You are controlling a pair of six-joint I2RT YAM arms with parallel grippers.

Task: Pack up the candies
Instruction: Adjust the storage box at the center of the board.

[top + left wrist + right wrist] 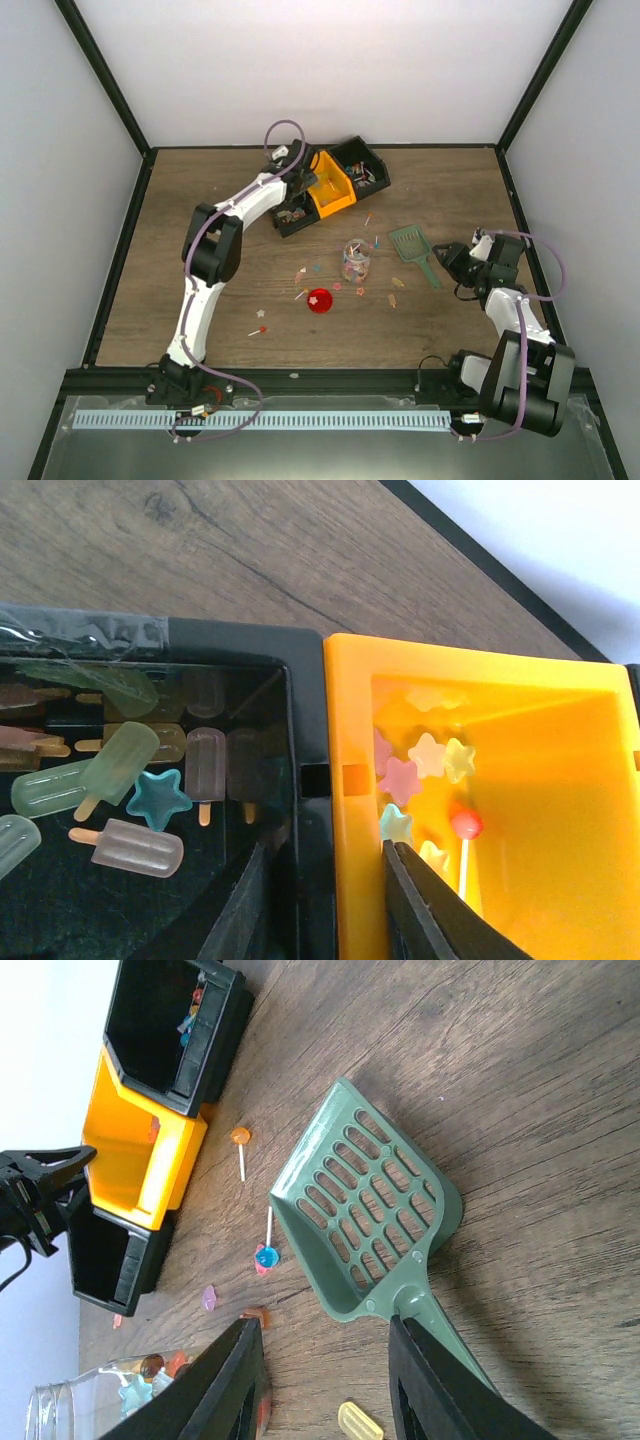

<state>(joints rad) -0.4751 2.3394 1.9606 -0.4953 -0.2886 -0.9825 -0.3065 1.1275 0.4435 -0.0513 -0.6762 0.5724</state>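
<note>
Over the bins, in the left wrist view, the left fingers [430,915] stand moderately apart and hold bin wall. One finger hangs over the black bin [200,645] and the other inside the orange bin [345,710], so the bins' adjoining walls lie between them. The nearest candies [425,755] are pastel stars and a red lollipop [466,825], just beyond the fingertip in the orange bin. Ice-lolly shapes lie in the black bin, outside the other finger. This grip pinches bin wall rather than a sweet, and could drag or tilt both bins.

Seen from the right wrist, the right fingers [225,1380] are partly open and empty. The green scoop [360,1210] lies on the counter [540,1080] beyond them, its handle running back behind the right-hand finger. A blue lollipop [266,1256] lies near the scoop's mouth and a yellow candy [358,1422] lies between the fingers. The jar [90,1410], open and partly filled, stands just outside one finger. Closing off-centre on the thin handle could swivel the scoop and scatter loose pieces, and a sweeping finger might knock the jar.

From the top view, the jar stands mid-counter, apart from both pairs of fingers, with a red lid [319,300] near it and candies strewn around. Any piece carried could drop short of its narrow mouth.
</note>
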